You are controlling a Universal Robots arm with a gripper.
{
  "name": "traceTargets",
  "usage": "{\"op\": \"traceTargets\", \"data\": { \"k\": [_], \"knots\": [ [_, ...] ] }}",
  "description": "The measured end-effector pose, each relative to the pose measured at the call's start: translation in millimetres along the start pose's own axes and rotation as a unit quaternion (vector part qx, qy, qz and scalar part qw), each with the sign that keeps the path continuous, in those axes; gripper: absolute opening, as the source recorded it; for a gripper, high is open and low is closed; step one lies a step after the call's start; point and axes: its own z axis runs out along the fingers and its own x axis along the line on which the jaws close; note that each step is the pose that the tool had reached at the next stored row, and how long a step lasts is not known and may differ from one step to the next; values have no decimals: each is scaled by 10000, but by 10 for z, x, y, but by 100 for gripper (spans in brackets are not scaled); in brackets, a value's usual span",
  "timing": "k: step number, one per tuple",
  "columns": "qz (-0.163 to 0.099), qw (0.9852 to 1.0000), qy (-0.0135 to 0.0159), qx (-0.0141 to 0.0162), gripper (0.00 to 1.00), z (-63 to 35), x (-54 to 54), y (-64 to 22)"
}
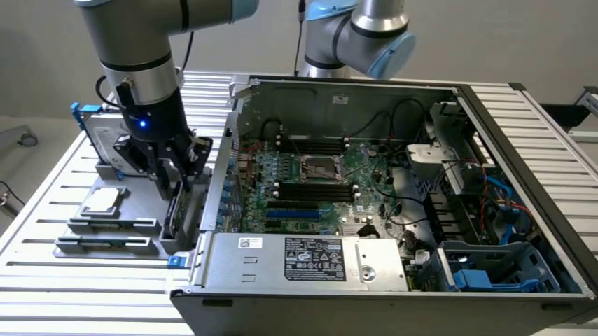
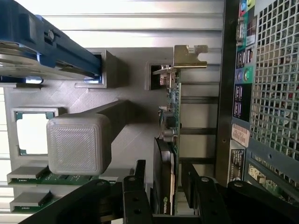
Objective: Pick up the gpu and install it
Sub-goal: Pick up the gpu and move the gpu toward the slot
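Observation:
The gpu (image 2: pixel 169 119) stands on edge in a slot of the grey holder (image 2: pixel 126 88), its green board facing the computer case and its black cooler facing away. Its gold bracket sticks out at the far end. My gripper (image 2: pixel 166 189) is lowered over the card's near end, open, with one black finger on each side of it and a small gap on both sides. In the exterior view the gripper (image 1: pixel 178 178) hangs straight down over the gpu (image 1: pixel 178 213), just outside the case's wall.
The open computer case (image 1: pixel 523 140) with its motherboard (image 1: pixel 309 175) lies to the exterior view's right. On the holder are a silver hard drive in a blue frame (image 1: pixel 94 129), a square processor chip (image 1: pixel 103 201) and memory sticks (image 1: pixel 103 243). A second arm (image 1: pixel 360 35) stands behind.

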Motion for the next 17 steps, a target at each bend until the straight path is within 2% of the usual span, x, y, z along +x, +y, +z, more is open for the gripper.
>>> {"op": "traceTargets", "data": {
  "k": [17],
  "knots": [
    [87,10000,5,-1,44,94,-1,-4]
  ]
}}
